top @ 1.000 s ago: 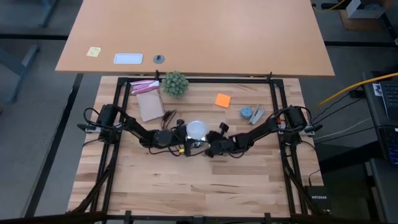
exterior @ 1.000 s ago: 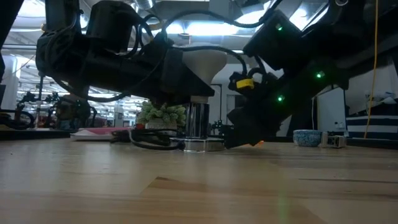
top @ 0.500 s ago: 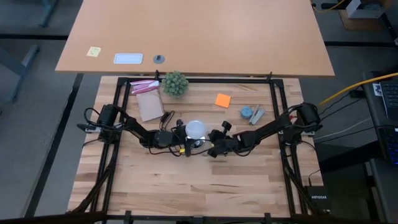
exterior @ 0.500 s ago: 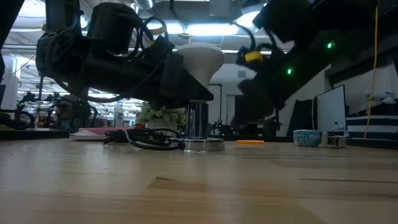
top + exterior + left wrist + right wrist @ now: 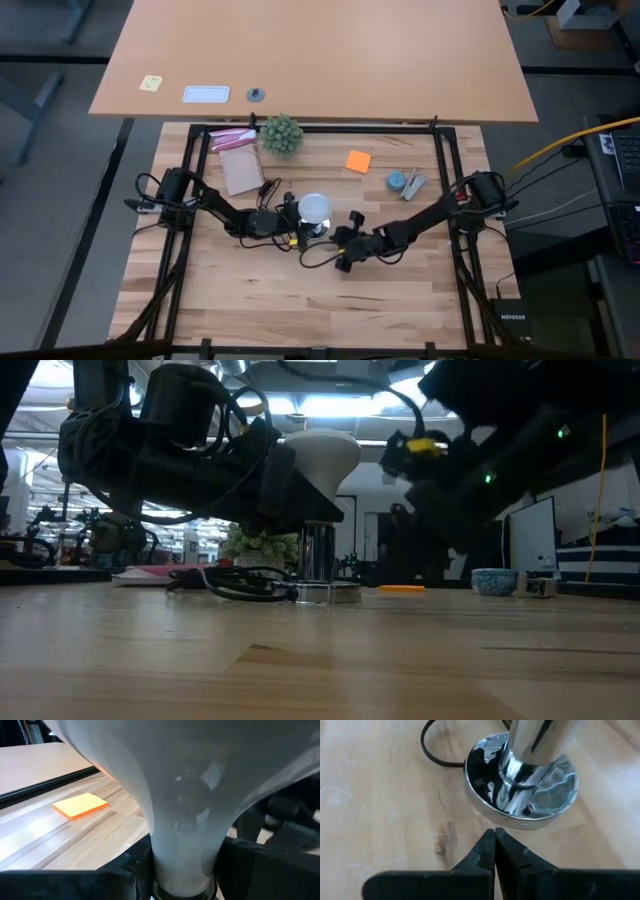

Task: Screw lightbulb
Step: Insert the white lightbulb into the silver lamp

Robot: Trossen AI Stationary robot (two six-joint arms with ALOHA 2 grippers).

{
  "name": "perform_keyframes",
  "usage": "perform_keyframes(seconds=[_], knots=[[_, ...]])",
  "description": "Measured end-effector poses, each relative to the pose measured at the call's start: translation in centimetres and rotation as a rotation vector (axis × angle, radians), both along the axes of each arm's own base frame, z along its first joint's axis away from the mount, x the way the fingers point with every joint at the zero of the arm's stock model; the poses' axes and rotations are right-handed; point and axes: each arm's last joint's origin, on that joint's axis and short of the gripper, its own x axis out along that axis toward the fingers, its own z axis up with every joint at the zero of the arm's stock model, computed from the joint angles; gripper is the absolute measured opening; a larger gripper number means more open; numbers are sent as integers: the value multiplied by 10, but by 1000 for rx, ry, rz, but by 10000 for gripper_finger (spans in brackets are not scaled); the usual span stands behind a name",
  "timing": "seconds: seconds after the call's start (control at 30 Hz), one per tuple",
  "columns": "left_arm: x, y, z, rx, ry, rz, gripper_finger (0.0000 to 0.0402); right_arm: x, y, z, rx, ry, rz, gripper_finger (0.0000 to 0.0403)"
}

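The lightbulb (image 5: 322,454), a frosted white globe, stands upright on a chrome socket post (image 5: 318,552) whose round base (image 5: 520,795) rests on the wooden table. My left gripper (image 5: 300,224) reaches in from the table's left and is shut on the bulb. In the left wrist view the lightbulb (image 5: 185,795) fills the picture. My right gripper (image 5: 342,263) is shut with nothing between its fingers. It hangs just on the near side of the base, and its tips (image 5: 493,836) point at the base's rim without touching it. My left gripper pinches the lightbulb's narrow neck (image 5: 182,855), just above the socket, between its two fingers (image 5: 131,870). The fingers come nearly level from the table's left, one on each side of the neck. The bulb stands upright on the socket post.
A black cord (image 5: 240,586) curls on the table from the socket base toward the left. Behind stand a spiky green ball plant (image 5: 281,133), an orange sticky pad (image 5: 358,160), a brown pad with a pink packet (image 5: 238,165) and a small blue dish (image 5: 397,181).
My right gripper, still shut, has drawn away from the socket base, rising off the table and swinging toward the table's near edge. The left gripper, the bulb and the socket have kept still.
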Motion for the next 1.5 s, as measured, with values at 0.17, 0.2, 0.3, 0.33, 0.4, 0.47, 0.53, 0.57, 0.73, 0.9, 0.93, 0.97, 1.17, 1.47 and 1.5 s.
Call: perform_keyframes(seconds=[0.17, 0.2, 0.3, 0.33, 0.4, 0.47, 0.53, 0.57, 0.73, 0.9, 0.93, 0.97, 1.17, 1.47, 1.5], knots=[[0, 0, 0, -1, -1, 1, 152, 3, 0, -8, -15, -19, -20, 7], [0, 0, 0, 0, -1, 1, 152, 4, -2, -8, -22, -21, -32, 7], [0, 0, 0, -1, -1, 1, 152, 5, -7, -7, -43, -28, -62, 7], [0, 0, 0, -1, -2, 1, 152, 5, -9, -7, -46, -27, -64, 7], [0, 0, 0, -1, -2, 1, 152, 7, -14, -7, -57, -19, -60, 7], [0, 0, 0, 0, -1, 4, 152, 8, -19, -7, -62, -10, -55, 7], [0, 1, 0, 1, -3, 10, 153, 9, -25, -7, -66, -5, -68, 7], [0, 1, 0, 2, -3, 14, 153, 9, -28, -7, -67, -2, -76, 7], [0, 1, 0, 7, -1, 24, 153, 10, -38, -8, -89, 10, -114, 7], [0, 1, 0, 4, -3, 19, 153, 11, -46, -8, -142, 15, -156, 7], [0, 1, 0, 1, -3, 11, 153, 11, -47, -8, -145, 9, -164, 7], [0, 0, 0, 0, -3, 5, 153, 12, -50, -8, -145, 9, -170, 7], [0, 0, 0, -1, -3, 4, 153, 12, -58, -8, -147, 16, -193, 7], [0, 0, 0, -1, -3, 5, 153, 8, -38, 2, -168, 5, -133, 7], [0, 0, 0, 0, -3, 6, 153, 6, -34, 4, -171, 3, -123, 7]])
